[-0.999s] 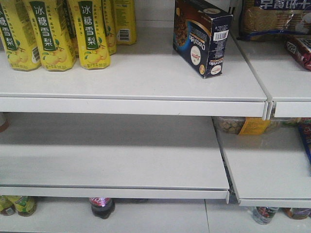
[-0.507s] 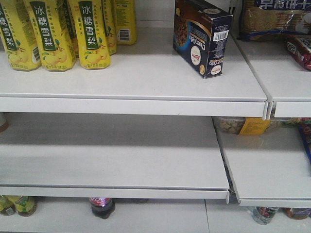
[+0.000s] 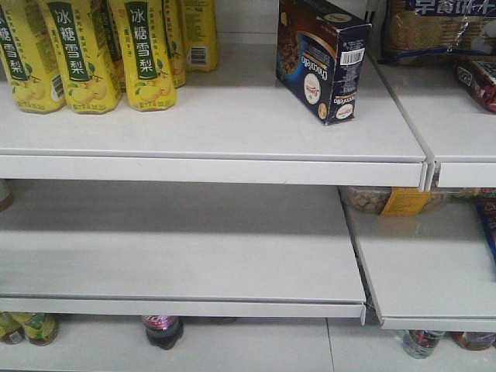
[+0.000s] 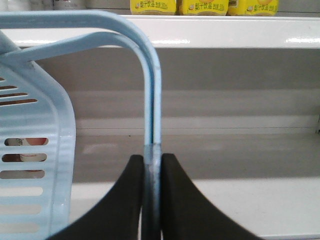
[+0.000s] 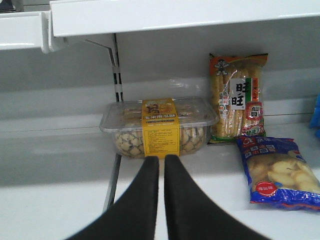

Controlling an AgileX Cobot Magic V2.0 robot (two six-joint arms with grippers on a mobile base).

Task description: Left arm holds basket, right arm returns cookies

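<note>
The cookies (image 3: 322, 58), a dark navy carton with a barcode, stand upright on the top shelf (image 3: 232, 116) in the front view, with no gripper near them. Neither arm shows in that view. In the left wrist view my left gripper (image 4: 152, 160) is shut on the flat hoop handle (image 4: 151, 80) of the light blue basket (image 4: 30, 165), whose slotted side fills the left of the frame. In the right wrist view my right gripper (image 5: 161, 159) is shut with nothing between its fingers, pointing at the lower shelf in front of a clear tub.
Yellow pear-drink bottles (image 3: 81, 54) stand at the top shelf's left, a biscuit bag (image 3: 438, 31) at its right. A clear snack tub (image 5: 160, 127), a cracker bag (image 5: 237, 97) and a blue snack bag (image 5: 280, 172) lie before the right gripper. The middle shelf (image 3: 178, 248) juts out.
</note>
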